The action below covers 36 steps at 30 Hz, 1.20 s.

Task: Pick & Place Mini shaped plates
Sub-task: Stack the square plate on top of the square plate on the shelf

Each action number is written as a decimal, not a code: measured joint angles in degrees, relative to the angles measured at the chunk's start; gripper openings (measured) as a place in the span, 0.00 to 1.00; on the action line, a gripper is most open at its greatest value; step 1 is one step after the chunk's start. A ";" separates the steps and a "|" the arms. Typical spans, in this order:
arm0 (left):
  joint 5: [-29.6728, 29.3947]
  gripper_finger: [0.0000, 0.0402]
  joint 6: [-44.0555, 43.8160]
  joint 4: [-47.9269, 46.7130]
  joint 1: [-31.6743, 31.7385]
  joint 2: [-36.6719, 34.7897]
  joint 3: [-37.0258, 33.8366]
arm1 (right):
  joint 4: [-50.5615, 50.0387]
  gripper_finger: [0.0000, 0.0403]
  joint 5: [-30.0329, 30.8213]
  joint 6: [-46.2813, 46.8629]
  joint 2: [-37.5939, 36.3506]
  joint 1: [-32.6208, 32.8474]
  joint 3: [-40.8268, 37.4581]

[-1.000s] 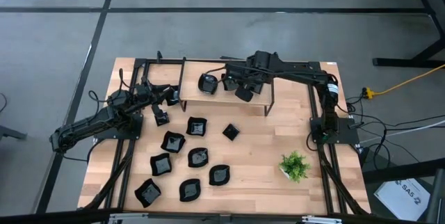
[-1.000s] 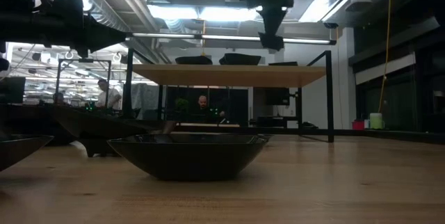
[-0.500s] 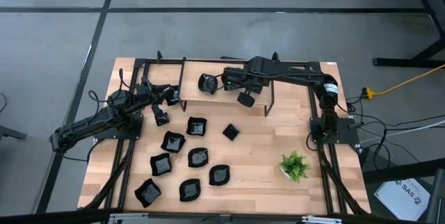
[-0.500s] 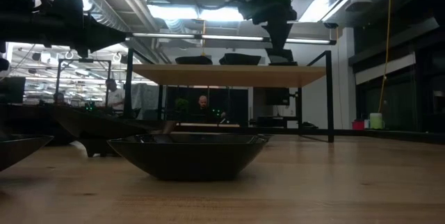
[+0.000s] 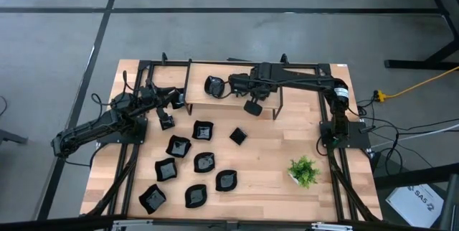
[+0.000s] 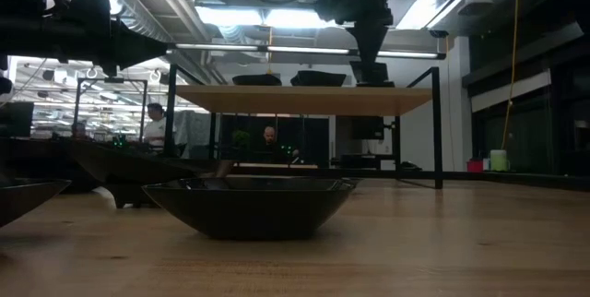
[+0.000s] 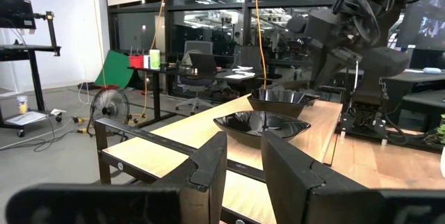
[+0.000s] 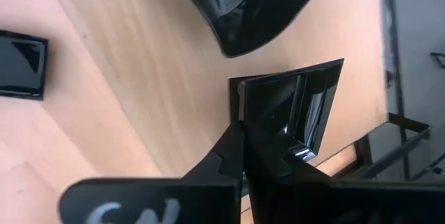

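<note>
**Right arm at the shelf with one plate: risks and how the plate lies**

High view. Right gripper (image 5: 251,99) out over the front part of the raised shelf (image 5: 229,107), jaws clenched on the rim of a square plate (image 5: 252,107). Plate close to the shelf's front edge, sides roughly parallel to that edge. Another square plate (image 5: 214,86) beside it on the same shelf. Loose plates (image 5: 204,130) spread on the worktop (image 5: 272,152) below. Left gripper (image 5: 166,119) parked at the left side, close to the shelf.

Low view. Held plate standing up at the shelf top and tilted. Cannot tell whether touching the board or just above it.

Left wrist view. Jaws released, gap clear, nothing between them.

Right wrist view. Grip on one side wall only, hollow facing up toward the camera. Square, so no real long axis; the gripped side runs across the fingers (image 8: 229,147), the opposite side points away from the wrist. Neighbouring plate (image 8: 264,8) just beyond the far side.

Risks, as judged:
- Release too near the front edge: overhang, tip, fall onto the plates below.
- Glossy wall and one-sided pinch: could swing or slip in the jaws.
- Push further in: could nudge the neighbour along the shelf.
- Lift-out with a finger inside the hollow: could drag the plate back off.
</note>
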 joint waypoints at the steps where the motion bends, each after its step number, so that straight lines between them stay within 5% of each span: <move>1: 0.01 0.21 0.00 0.00 -0.02 0.02 0.00 | 0.02 0.01 -0.43 0.00 0.00 0.00 -0.05; 11: 0.01 0.21 -0.02 -0.02 0.00 0.00 0.00 | -0.31 0.01 0.22 -1.04 -0.15 -0.17 -7.06; 36: 0.00 0.21 -0.03 0.00 0.01 0.01 0.00 | 0.01 0.05 6.30 -4.08 -0.68 -1.75 -2.45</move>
